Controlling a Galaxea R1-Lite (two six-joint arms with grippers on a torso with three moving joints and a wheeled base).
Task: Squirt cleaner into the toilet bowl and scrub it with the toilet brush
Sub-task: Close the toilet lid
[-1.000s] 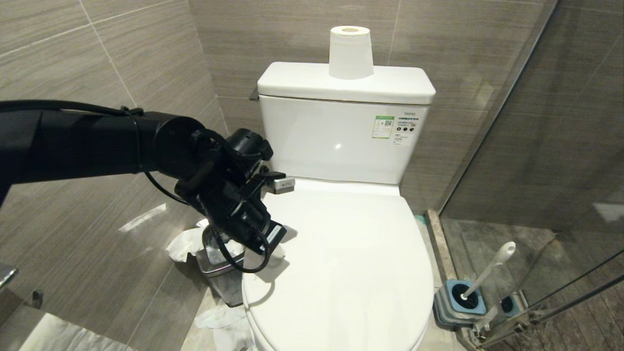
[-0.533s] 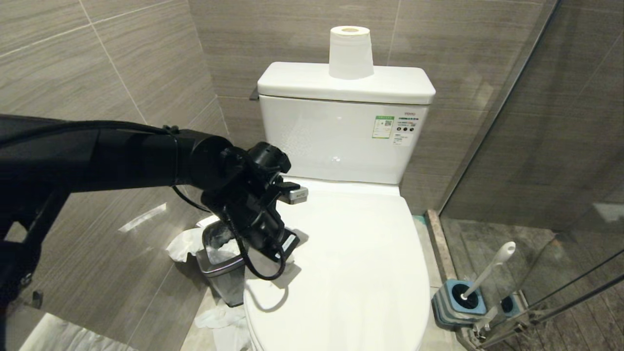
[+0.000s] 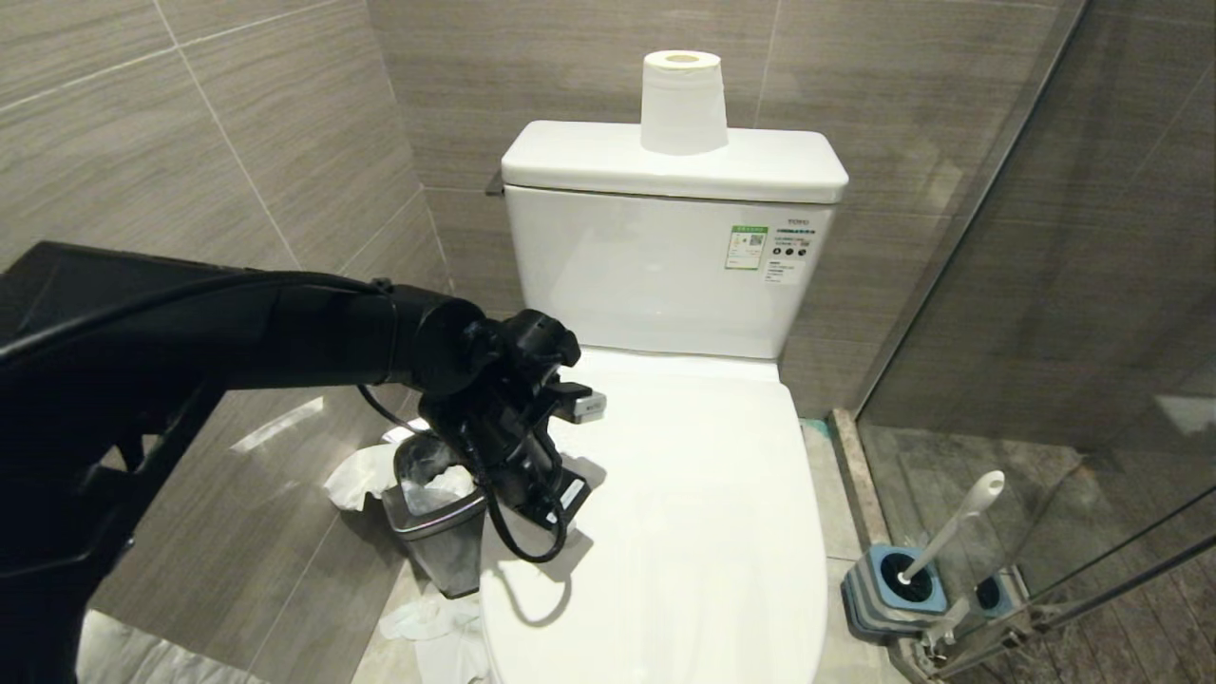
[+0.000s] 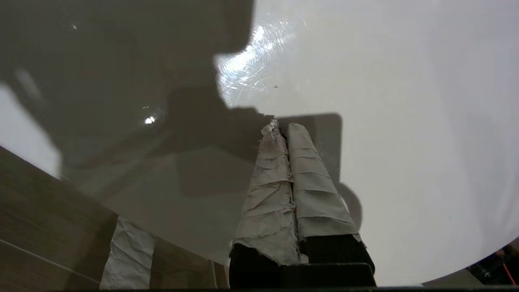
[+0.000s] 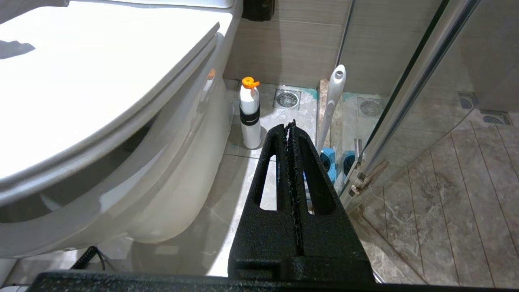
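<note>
The toilet's white lid (image 3: 693,513) is partly raised, on its way down, so the toilet bowl is hidden under it. My left gripper (image 3: 567,503) presses on the lid near its left edge, pointing down. Its tape-wrapped fingers (image 4: 282,123) are shut on nothing, tips against the glossy lid (image 4: 405,121). The toilet brush (image 3: 955,527) stands in its blue-topped holder (image 3: 893,589) on the floor to the right of the toilet. My right gripper (image 5: 290,123) is parked low beside the toilet, shut and empty, with the brush handle (image 5: 334,97) beyond it. No cleaner liquid shows.
A white bottle with an orange cap (image 5: 250,117) stands on the floor beside the toilet base. A steel waste bin (image 3: 437,532) with tissue sits left of the toilet. A paper roll (image 3: 683,103) tops the tank. A glass shower door (image 3: 1045,285) bounds the right.
My left arm has moved down, lowering the shut gripper at the lid's left part. The lid has moved down too; nothing else has moved.
</note>
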